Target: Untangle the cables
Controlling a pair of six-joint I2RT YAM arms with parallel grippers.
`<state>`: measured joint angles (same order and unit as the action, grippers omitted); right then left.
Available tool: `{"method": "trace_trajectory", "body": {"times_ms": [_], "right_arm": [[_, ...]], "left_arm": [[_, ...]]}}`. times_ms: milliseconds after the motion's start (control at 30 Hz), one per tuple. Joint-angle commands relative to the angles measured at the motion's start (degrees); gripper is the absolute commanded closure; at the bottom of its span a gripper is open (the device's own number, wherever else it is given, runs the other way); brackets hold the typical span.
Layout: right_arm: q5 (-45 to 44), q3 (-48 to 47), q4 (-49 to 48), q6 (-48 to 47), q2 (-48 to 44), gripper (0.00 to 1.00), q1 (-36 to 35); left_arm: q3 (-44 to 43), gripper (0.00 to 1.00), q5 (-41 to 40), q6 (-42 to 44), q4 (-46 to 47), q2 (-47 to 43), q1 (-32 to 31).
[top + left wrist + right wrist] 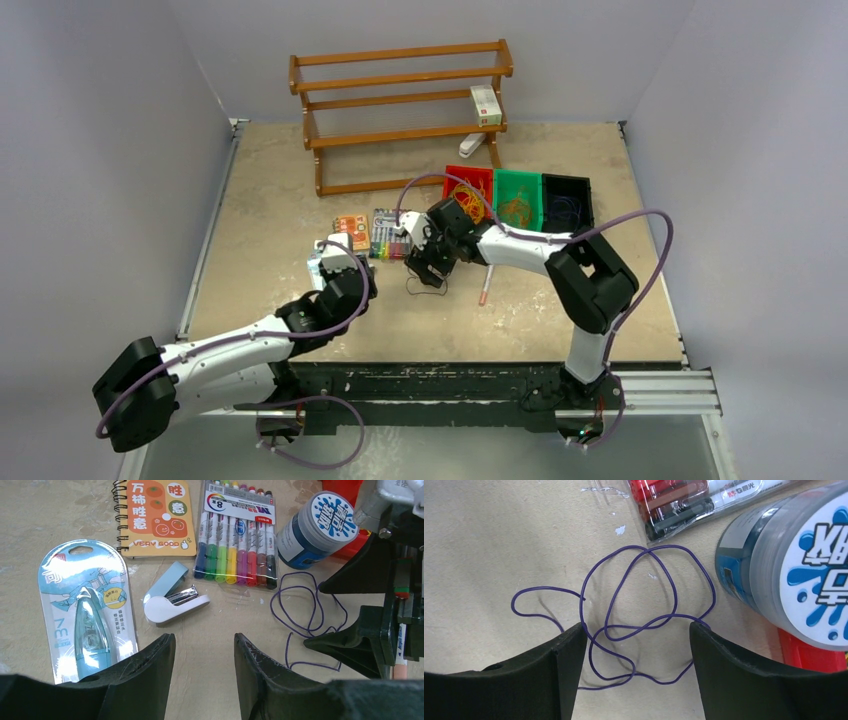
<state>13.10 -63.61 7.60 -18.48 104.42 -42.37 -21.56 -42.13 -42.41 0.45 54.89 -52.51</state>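
- Left wrist view: the left claw (204, 645) is open and holds nothing. The purple cable (272, 605) lies ahead of it, off to its right.
- Right wrist view: the right claw (638, 629) is open, with the cable's loops on the table (499, 540) between its two fingers.
- I think the step is getting ready to pinch this cable.
- Next it should go down and shut on one thin strand.

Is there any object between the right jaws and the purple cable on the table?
Nothing visible. The purple cable lies bare on the table, its loops between the open right jaws. The blue jar stands beside it, not in the way.
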Motion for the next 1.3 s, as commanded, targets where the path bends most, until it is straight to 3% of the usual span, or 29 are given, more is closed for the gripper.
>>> {"method": "trace_trajectory", "body": {"times_ms": [0, 233, 633, 800, 1000, 1267], "right_arm": [[-0.2, -2.6, -0.6, 0.2, 0.8, 0.25, -0.7], [0.1, -3.2, -0.2, 0.7, 3.1, 0.38, -0.7], [1.6, -1.4, -1.4, 4.8, -1.5, 1.0, -0.6], [0.8, -0.2, -1.5, 8.8, -9.4, 1.0, 1.4], [-2.5, -1.5, 5.5, 10.6, -19.3, 1.0, 6.7], [-16.1, -3.0, 8.8, 16.4, -25.3, 1.0, 19.8]], "left_arm": [[-2.7, 0.54, -1.4, 0.7, 0.8, 0.5, 0.3], [-2.9, 0.54, -1.6, 0.8, 0.5, 0.6, 0.3], [-3.0, 0.54, -2.2, 0.8, 0.0, 0.6, 0.4], [-2.9, 0.54, -2.5, 1.0, -0.3, 0.2, 0.4], [-2.7, 0.54, -3.0, 1.2, 0.2, 0.2, 0.4], [-4.2, 0.54, -3.0, 2.8, 0.1, 1.2, 0.4]]}}
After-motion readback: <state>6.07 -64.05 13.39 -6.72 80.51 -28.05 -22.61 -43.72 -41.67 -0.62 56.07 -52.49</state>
